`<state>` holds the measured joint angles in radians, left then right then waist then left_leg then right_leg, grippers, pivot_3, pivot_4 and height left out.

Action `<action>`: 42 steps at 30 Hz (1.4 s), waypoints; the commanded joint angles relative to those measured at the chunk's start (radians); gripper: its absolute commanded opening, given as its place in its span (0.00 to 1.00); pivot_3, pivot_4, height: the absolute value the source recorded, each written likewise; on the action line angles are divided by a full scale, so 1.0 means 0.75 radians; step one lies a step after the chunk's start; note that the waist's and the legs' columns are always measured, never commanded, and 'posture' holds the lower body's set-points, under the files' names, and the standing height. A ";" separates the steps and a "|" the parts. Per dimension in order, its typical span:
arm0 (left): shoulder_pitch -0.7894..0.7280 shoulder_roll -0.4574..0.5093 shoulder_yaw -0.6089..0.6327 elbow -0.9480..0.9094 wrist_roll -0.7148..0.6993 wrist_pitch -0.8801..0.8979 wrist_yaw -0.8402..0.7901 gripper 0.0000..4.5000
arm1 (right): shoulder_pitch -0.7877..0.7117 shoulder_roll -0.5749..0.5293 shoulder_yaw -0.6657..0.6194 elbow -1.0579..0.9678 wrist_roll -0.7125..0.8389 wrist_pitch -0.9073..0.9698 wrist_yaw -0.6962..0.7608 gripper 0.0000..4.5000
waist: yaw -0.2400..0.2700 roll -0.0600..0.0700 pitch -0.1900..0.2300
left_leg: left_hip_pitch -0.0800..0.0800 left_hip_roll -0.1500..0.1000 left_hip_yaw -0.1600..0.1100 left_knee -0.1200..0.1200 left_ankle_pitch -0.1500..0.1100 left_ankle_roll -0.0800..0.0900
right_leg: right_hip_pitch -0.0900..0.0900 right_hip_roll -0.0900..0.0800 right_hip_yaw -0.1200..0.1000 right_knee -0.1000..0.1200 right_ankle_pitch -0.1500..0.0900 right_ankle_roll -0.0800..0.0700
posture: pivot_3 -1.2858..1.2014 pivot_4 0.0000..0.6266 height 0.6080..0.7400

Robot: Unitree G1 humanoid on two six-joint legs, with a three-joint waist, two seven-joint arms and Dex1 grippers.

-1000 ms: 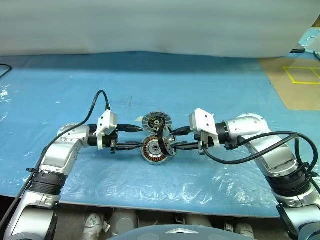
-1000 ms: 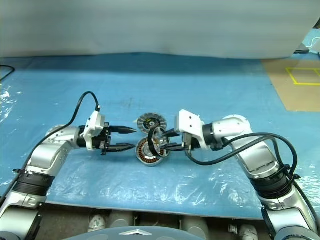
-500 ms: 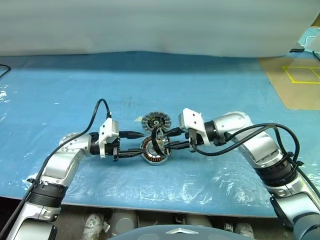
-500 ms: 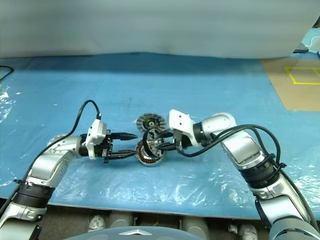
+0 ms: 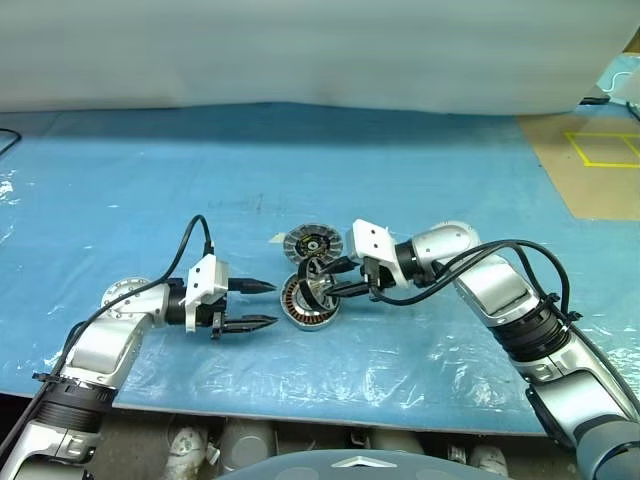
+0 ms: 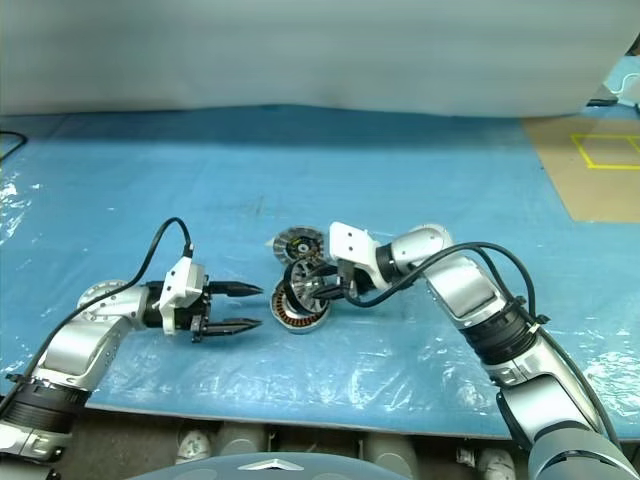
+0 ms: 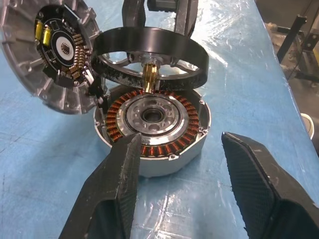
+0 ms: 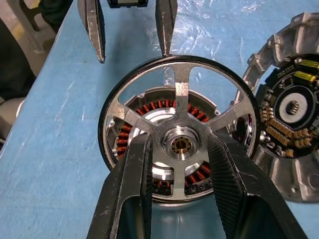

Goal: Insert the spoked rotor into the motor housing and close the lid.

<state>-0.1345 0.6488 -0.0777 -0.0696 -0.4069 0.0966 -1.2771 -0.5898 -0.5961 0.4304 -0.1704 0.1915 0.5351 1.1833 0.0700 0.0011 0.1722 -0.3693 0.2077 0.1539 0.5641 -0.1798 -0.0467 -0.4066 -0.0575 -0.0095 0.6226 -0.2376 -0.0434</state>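
Observation:
The motor housing (image 5: 308,305), ringed with copper windings, lies flat on the blue cover. My right gripper (image 5: 322,283) is shut on the spoked rotor (image 8: 180,99), pinching it at its hub, and holds it tilted just above the housing. The rotor's brass shaft (image 7: 151,74) points at the housing's (image 7: 152,117) centre hole. The grey ribbed lid (image 5: 312,243) leans against the housing's far side, inner face showing. My left gripper (image 5: 262,303) stands open and empty a little to the left of the housing, pointing at it.
The blue cover (image 5: 400,180) has a crinkled clear plastic sheet (image 5: 330,370) near the table's front edge. Brown cardboard with yellow tape (image 5: 595,160) lies at the far right. A white backdrop (image 5: 300,50) closes the far side.
My left gripper has drawn back to the left, away from the housing. My right gripper has carried the rotor left and down over the housing.

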 commanded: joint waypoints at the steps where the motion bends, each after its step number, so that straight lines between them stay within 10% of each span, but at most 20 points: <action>1: 0.026 -0.006 0.016 -0.044 -0.017 -0.017 0.012 0.61 | -0.023 -0.016 0.008 -0.025 -0.014 -0.024 0.027 0.30 | -0.001 0.000 0.000 | 0.000 0.000 0.000 0.000 0.000 0.000 | 0.000 0.000 0.000 0.000 0.000 0.000 | 0.52 0.24 1.00; 35: 0.024 -0.069 -0.034 -0.026 0.029 -0.087 0.027 0.61 | -0.132 -0.079 0.092 -0.004 -0.258 -0.316 0.170 0.30 | -0.001 0.000 0.000 | 0.001 0.000 0.000 0.001 0.000 0.000 | 0.000 0.000 0.000 0.001 0.000 0.000 | 0.52 0.24 1.00; 42: 0.027 -0.067 -0.033 -0.023 0.029 -0.087 0.026 0.61 | -0.139 -0.065 0.101 0.001 -0.274 -0.265 0.174 0.64 | -0.002 0.000 0.000 | 0.001 0.000 0.000 0.001 0.000 0.000 | 0.000 0.000 0.000 0.001 0.000 0.000 | 0.52 0.24 1.00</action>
<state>-0.1115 0.5961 -0.1081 -0.0793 -0.3786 0.0473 -1.2568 -0.6711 -0.6439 0.5153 -0.1481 -0.0188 0.3236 1.3076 0.0687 0.0010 0.1721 -0.3688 0.2079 0.1539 0.5652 -0.1799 -0.0465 -0.4063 -0.0574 -0.0094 0.6237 -0.2375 -0.0434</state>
